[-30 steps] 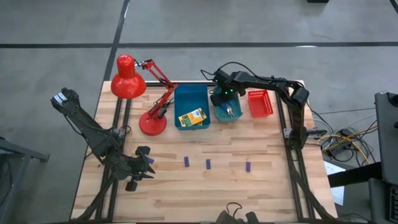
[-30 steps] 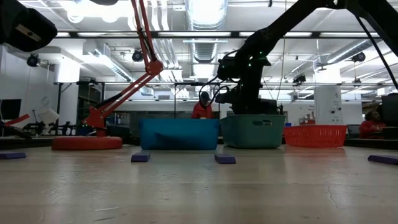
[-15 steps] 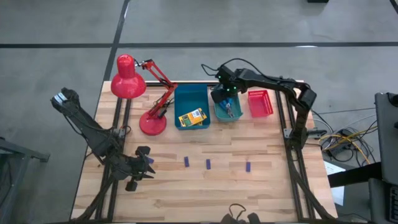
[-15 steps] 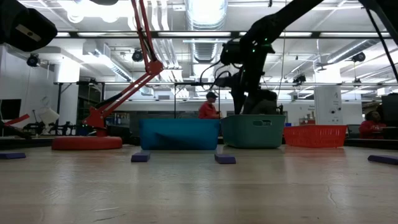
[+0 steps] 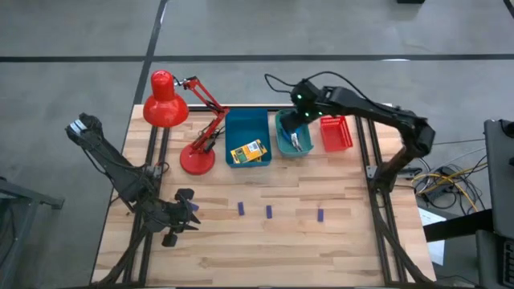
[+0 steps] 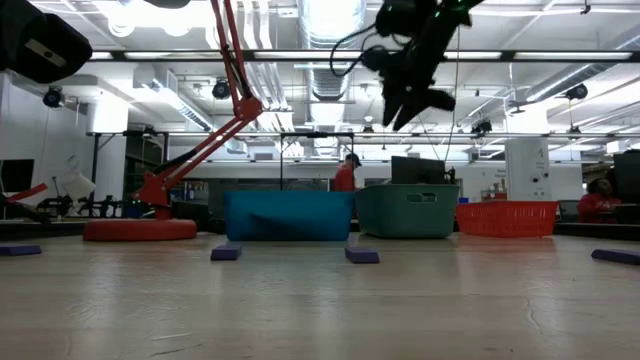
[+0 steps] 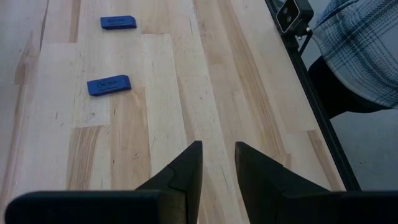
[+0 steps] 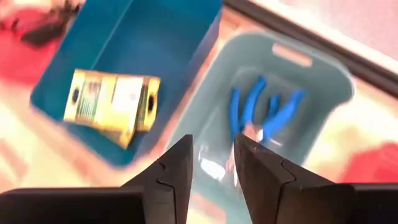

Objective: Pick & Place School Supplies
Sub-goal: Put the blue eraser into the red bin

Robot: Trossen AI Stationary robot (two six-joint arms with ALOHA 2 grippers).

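My right gripper [image 5: 303,103] hangs open, high above the teal bin [image 5: 281,122], seen also in the low view [image 6: 410,98]. Blue-handled tools [image 8: 264,109] lie on the teal bin's floor [image 5: 295,142]. A yellow-and-green crayon box [image 5: 247,152] lies in the blue bin [image 5: 245,122], with the crayon box [image 8: 112,106] also in the right wrist view. Four purple blocks [image 5: 240,209], [image 5: 269,211], [image 5: 320,215] lie flat on the table. My left gripper [image 5: 186,211] waits well above the table's near left, open and holding nothing [image 7: 217,171]. Two blocks [image 7: 109,84], [image 7: 118,22] lie ahead of it.
A red desk lamp [image 5: 167,103] stands at the far left, its base [image 5: 197,160] beside the blue bin. A red basket [image 5: 336,133] sits right of the teal bin. A person's plaid sleeve [image 7: 360,56] shows beyond the table edge. Bare wood lies between bins and blocks.
My right gripper has risen from inside the teal bin to well above it, shifting slightly toward the table's far right. The blue-handled tools have stayed in the bin.
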